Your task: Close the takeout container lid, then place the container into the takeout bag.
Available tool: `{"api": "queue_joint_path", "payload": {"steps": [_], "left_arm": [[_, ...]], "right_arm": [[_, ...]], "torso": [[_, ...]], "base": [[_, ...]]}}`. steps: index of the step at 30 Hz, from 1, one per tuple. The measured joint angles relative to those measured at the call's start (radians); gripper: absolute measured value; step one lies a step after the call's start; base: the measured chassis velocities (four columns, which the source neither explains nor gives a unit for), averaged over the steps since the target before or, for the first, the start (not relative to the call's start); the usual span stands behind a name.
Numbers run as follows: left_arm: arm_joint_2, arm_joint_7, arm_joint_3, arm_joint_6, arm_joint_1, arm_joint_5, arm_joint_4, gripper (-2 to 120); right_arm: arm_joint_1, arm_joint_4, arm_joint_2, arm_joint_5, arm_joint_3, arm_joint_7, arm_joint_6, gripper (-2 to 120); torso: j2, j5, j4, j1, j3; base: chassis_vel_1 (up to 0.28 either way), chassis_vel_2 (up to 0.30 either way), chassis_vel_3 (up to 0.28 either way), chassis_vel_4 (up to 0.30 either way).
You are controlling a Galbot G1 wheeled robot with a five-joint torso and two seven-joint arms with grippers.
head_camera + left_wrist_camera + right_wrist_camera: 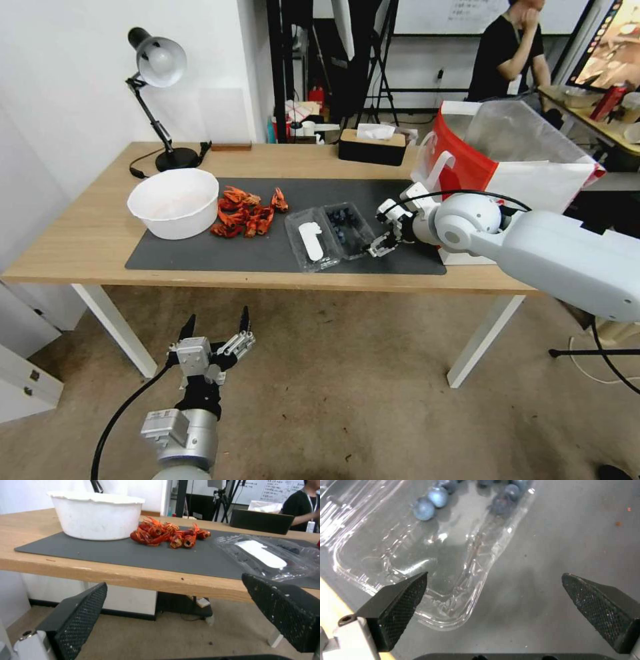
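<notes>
On a grey mat (200, 257) across the tabletop (87, 227), the takeout container (330, 235) lies open; right tool (385, 230), spread wide and empty, straddles its near-right corner to flip it shut, while left tool (215, 331) waits low, also open.

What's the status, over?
Right pincer open at the takeout container corner on the mat, not gripping. Left pincer open, low before the table. Lid flat open; takeout bag beside. Path clear.

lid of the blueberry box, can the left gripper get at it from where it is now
Probably not yet. The left gripper hangs open just above table height, out in front of the table. The lid lies flat and open on the grey mat, a flat white object on it, but the way looks free once the arm reaches over.
</notes>
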Motion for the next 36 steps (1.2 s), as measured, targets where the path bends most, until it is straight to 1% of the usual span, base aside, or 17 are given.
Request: {"api": "queue_joint_path", "payload": {"steps": [24,28,30,31,34,35,36], "left_arm": [[0.004,-0.009,0.005,-0.011,-0.007,0.009,0.014,100],[0.005,-0.01,0.004,-0.01,-0.008,0.008,0.014,100],[0.005,-0.01,0.004,-0.01,-0.008,0.007,0.014,100],[0.005,-0.01,0.004,-0.01,-0.008,0.007,0.014,100],[0.005,-0.01,0.004,-0.009,-0.01,0.006,0.014,100],[0.005,-0.01,0.004,-0.009,-0.01,0.006,0.014,100],[0.005,-0.01,0.004,-0.009,-0.01,0.006,0.014,100]], "right_arm": [[-0.016,0.041,-0.008,-0.035,0.01,-0.021,0.0,100],[-0.027,0.046,-0.012,-0.035,0.027,-0.021,0.0,100],[-0.05,0.055,-0.015,-0.038,0.067,-0.015,0.0,100],[-0.05,0.055,-0.015,-0.038,0.067,-0.015,0.0,100],[-0.096,0.053,-0.015,-0.064,0.166,-0.015,0.0,100],[-0.096,0.053,-0.015,-0.064,0.166,-0.015,0.0,100],[-0.118,0.053,-0.016,-0.066,0.206,-0.014,0.0,100]], "torso": [[0.0,-0.0001,0.0001,0.0,0.0],[0.0,-0.0001,0.0001,0.0,0.0],[0.0,0.0,0.0001,0.0,0.0],[0.0,0.0,0.0001,0.0,0.0],[0.0,0.0,0.0001,0.0,0.0],[0.0,0.0,0.0001,0.0,0.0],[0.0,-0.0003,0.0002,0.0,0.0]], "base": [[0.0,0.0,0.0,0.0],[0.0,0.0,0.0,0.0],[0.0,0.0,0.0,0.0],[0.0,0.0,0.0,0.0],[0.0,0.0,0.0,0.0],[0.0,0.0,0.0,0.0],[0.0,0.0,0.0,0.0]]}}
